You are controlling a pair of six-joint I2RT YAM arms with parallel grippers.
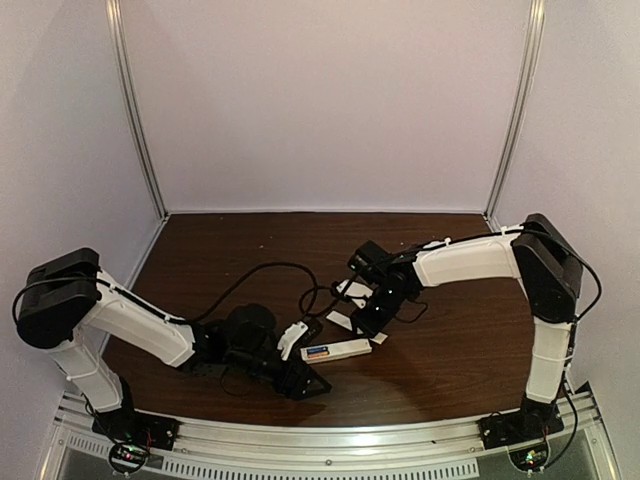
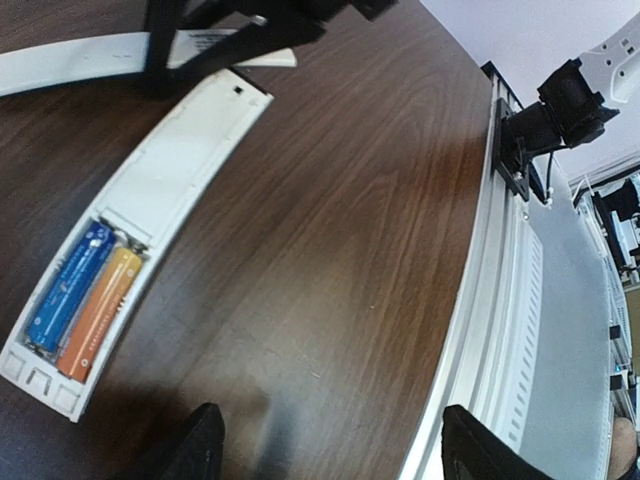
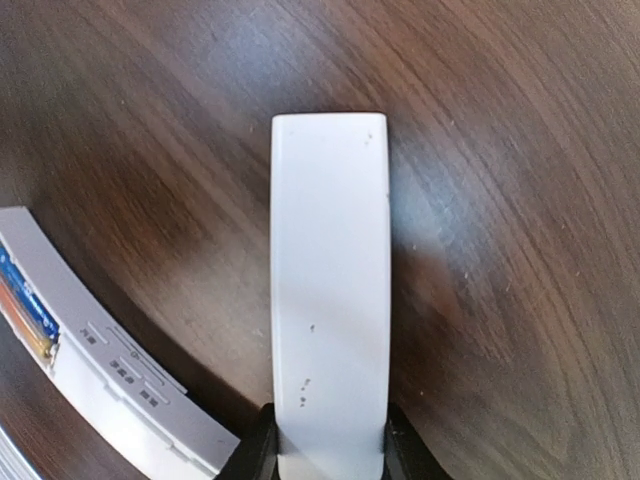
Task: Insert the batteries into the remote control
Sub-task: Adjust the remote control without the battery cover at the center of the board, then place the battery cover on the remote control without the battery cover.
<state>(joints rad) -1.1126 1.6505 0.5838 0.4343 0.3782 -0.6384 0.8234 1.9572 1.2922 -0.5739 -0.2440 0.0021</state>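
At the lower left of the overhead view, the left arm (image 1: 130, 320) reaches rightward across a dark wood desk (image 1: 230, 240). It ends just left of the remote control (image 1: 338, 350), which lies flat at lower centre. The left wrist view shows the left hand (image 2: 335, 455) with its two fingers spread wide apart at the bottom edge, only bare desk between them. At the lower left of that view the remote's compartment is uncovered. The batteries (image 2: 85, 300) lie inside it side by side, the blue battery (image 2: 70, 285) left of the orange battery (image 2: 100, 315).

Right of centre in the overhead view, the right hand (image 1: 372, 318) sits just up and right of the remote. Its wrist view shows the fingers clamped on one end of a flat white cover strip (image 3: 330, 280). I cannot tell whether the strip touches the desk.
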